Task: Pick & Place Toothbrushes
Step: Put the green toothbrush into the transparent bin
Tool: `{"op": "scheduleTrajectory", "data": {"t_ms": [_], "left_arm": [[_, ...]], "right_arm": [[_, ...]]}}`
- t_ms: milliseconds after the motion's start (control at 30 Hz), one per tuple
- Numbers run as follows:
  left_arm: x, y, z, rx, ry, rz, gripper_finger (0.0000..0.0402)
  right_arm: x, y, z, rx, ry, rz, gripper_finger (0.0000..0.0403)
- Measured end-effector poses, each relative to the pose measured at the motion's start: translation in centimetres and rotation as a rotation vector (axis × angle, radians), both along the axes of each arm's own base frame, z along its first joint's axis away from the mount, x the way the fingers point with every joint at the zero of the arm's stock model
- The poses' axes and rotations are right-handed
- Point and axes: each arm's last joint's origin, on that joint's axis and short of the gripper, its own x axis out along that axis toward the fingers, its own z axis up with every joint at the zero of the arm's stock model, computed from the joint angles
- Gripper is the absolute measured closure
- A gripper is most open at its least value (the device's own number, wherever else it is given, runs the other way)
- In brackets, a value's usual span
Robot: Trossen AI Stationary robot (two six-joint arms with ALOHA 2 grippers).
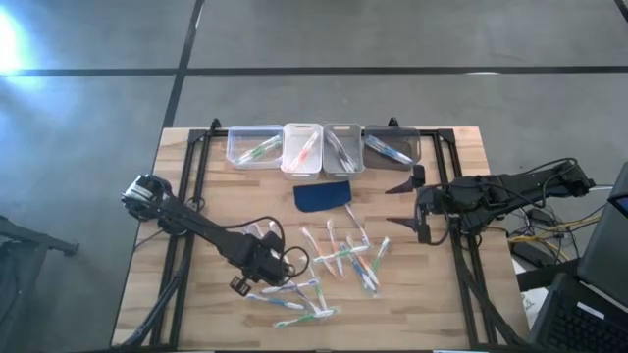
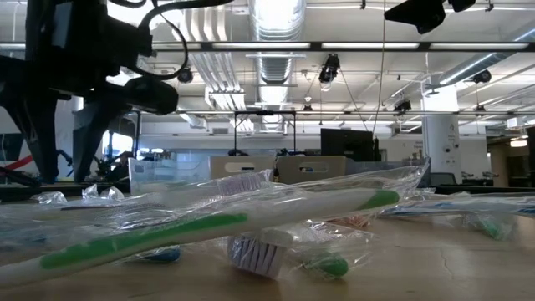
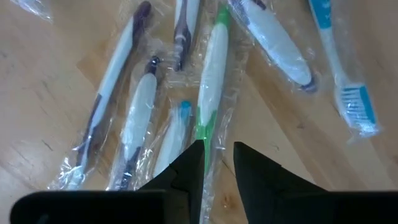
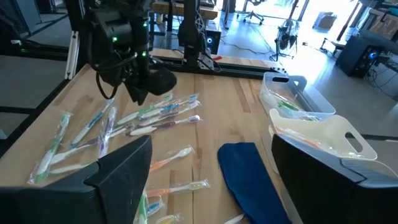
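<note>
Many wrapped toothbrushes [image 1: 339, 260] lie loose on the wooden table [image 1: 196, 324], in two heaps near its middle and near edge. My left gripper [image 1: 267, 263] points straight down over the nearer heap. Its fingers stand a narrow gap apart [image 3: 217, 149], on either side of the neck of a green-and-white toothbrush [image 3: 211, 81] in a clear wrapper. Purple, blue and white ones [image 3: 137, 106] lie beside it. My right gripper [image 1: 404, 201] hovers open at the right, above the table, holding nothing [image 4: 211, 149]. My left gripper comes from above with a finger [image 3: 186, 174] on each side of the green toothbrush's wrapped neck [image 3: 204, 134], which lies flat on the table. I cannot tell whether the fingers touch it.
Several small bins [image 1: 253, 147] [image 1: 302, 149] [image 1: 343, 149] [image 1: 392, 147] stand in a row at the far edge, each with toothbrushes inside. A dark blue pad [image 1: 324, 196] lies before them. Black frame rails [image 1: 186, 196] run along both sides of the table.
</note>
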Motion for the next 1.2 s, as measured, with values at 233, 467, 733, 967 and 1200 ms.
{"op": "scheduleTrajectory", "data": {"t_ms": [233, 467, 733, 967, 1200], "left_arm": [[-0.1, 0.1, -0.7, -0.007, -0.013, 0.004, 0.0301], [-0.1, 0.1, -0.8, -0.01, -0.014, 0.025, 0.0283], [-0.3, 0.2, -1.5, -0.014, -0.022, 0.024, 0.0286], [-0.8, 0.5, -2.4, 0.002, -0.006, 0.025, 0.0285], [-1.2, 0.7, -3.4, 0.005, -0.024, 0.027, 0.0288]], "right_arm": [[0.0, 0.0, -0.1, 0.0, 0.002, 0.0, 0.0102], [0.0, 0.0, -0.2, -0.001, 0.004, 0.0, 0.0122], [0.0, 0.0, -0.2, -0.001, 0.003, 0.0, 0.0144], [0.0, 0.0, -0.1, -0.001, 0.003, 0.0, 0.0164], [0.0, 0.0, -0.2, 0.0, 0.0, 0.0, 0.0179]]}}
